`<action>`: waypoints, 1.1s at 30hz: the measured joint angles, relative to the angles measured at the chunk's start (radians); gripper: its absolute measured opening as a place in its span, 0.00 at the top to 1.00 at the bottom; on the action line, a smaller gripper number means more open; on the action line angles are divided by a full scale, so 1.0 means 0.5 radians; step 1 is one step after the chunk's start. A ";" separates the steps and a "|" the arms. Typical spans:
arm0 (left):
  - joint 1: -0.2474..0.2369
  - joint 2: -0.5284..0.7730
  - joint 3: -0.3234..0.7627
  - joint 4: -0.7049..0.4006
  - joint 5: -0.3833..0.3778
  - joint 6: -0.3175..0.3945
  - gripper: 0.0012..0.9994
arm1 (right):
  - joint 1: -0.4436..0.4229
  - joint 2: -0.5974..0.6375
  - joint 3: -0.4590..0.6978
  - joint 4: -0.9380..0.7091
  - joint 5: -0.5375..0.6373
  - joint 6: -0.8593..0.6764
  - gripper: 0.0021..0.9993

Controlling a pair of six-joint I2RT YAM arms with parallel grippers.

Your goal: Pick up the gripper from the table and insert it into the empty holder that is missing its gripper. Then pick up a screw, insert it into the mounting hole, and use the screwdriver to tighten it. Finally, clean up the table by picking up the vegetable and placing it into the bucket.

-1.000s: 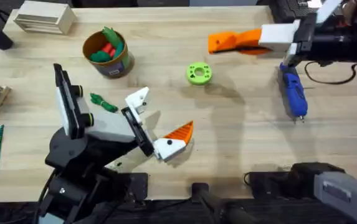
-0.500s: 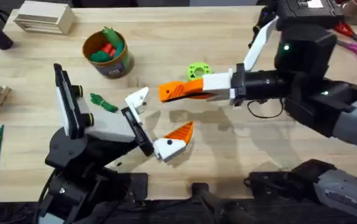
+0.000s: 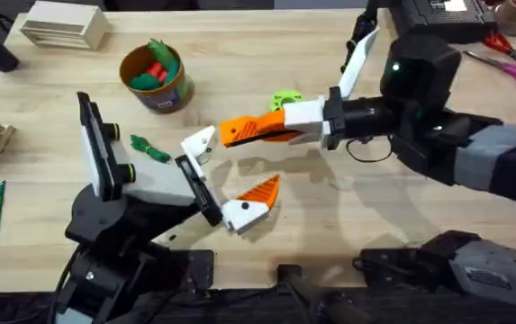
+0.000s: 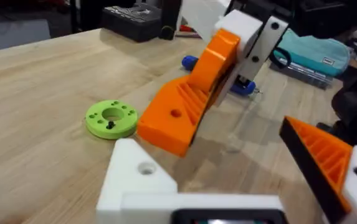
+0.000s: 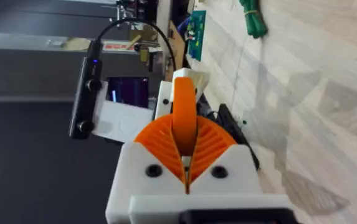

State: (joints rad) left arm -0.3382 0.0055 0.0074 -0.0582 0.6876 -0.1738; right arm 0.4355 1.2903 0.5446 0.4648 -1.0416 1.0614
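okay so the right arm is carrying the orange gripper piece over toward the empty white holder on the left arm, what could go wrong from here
1. The orange gripper hangs above and off to one side of the empty holder, not lined up; it could butt against the block instead of sliding in.
2. The right gripper clamps only the piece's rear end, so a bump might twist it loose.
3. The green disc lies right beside the approach path and could get knocked.

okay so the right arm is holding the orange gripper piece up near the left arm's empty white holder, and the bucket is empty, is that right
Not quite: the bucket is not empty. The overhead view shows red and green toy vegetables in it. The rest holds: the right gripper holds the orange gripper near the left arm's empty holder.
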 joint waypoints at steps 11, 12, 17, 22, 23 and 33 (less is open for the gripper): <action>0.000 0.000 0.000 0.000 0.000 0.000 0.01 | 0.011 0.114 0.000 0.014 -0.120 0.193 0.99; 0.000 0.000 0.000 0.000 0.000 0.000 0.01 | 0.020 0.124 0.000 0.014 -0.121 0.204 0.99; 0.000 0.000 0.000 0.000 0.000 0.000 0.01 | 0.049 0.176 0.000 0.100 -0.133 0.266 0.99; 0.000 0.000 0.000 0.000 -0.001 0.000 0.01 | 0.049 0.182 0.000 0.205 -0.134 0.339 0.99; 0.000 -0.001 0.000 0.000 0.000 0.000 0.01 | 0.049 0.182 0.000 0.208 -0.134 0.348 0.99; 0.001 0.000 0.000 0.000 -0.055 -0.008 0.01 | 0.090 0.260 0.000 0.327 -0.133 0.424 0.99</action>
State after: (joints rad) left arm -0.3378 0.0055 0.0074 -0.0582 0.6602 -0.1776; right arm 0.4806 1.4204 0.5446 0.6281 -1.1080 1.2733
